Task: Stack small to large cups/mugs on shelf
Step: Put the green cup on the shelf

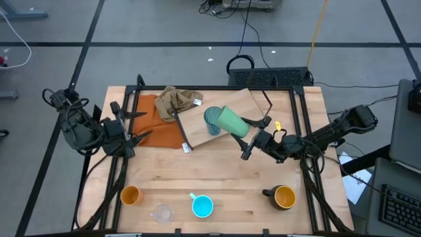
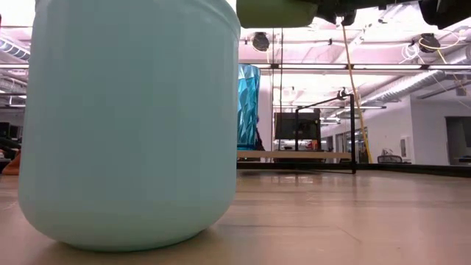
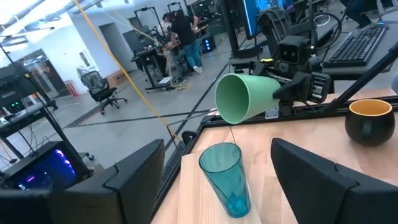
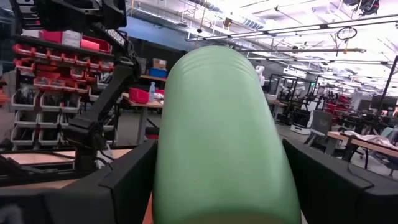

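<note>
Six vessels in all, and one of them is in my grip: my right gripper [image 1: 253, 139] pinches the green cup [image 1: 233, 121], holding it on its side in the air over the shelf [image 1: 230, 102], its open mouth turned toward my left arm. From my left wrist the cup's mouth hangs just above the rim of the teal tumbler [image 3: 225, 177], apart from it, not touching. One tumbler stands upright on the wooden board, and it is the only vessel on the shelf.

Four vessels remain along the near edge of the table [image 1: 217, 178]: one orange cup [image 1: 131, 195] toward the left corner, one clear glass [image 1: 161, 212] beside it, one light-blue mug [image 1: 202, 205] with its handle pointing away from the edge, and one black mug [image 1: 282, 196] with a yellow-orange inside, off to the right, handle to the left. All four stand upright and well apart from the shelf. The light-blue mug sits so close to the table-level camera that it fills the left half of that view.

My left gripper [image 1: 135, 135] waits at the left side of the table, fingers spread with nothing between them, beside one orange cloth [image 1: 156, 112]. One crumpled tan cloth [image 1: 176, 100] lies on the orange one, against the shelf's left end
</note>
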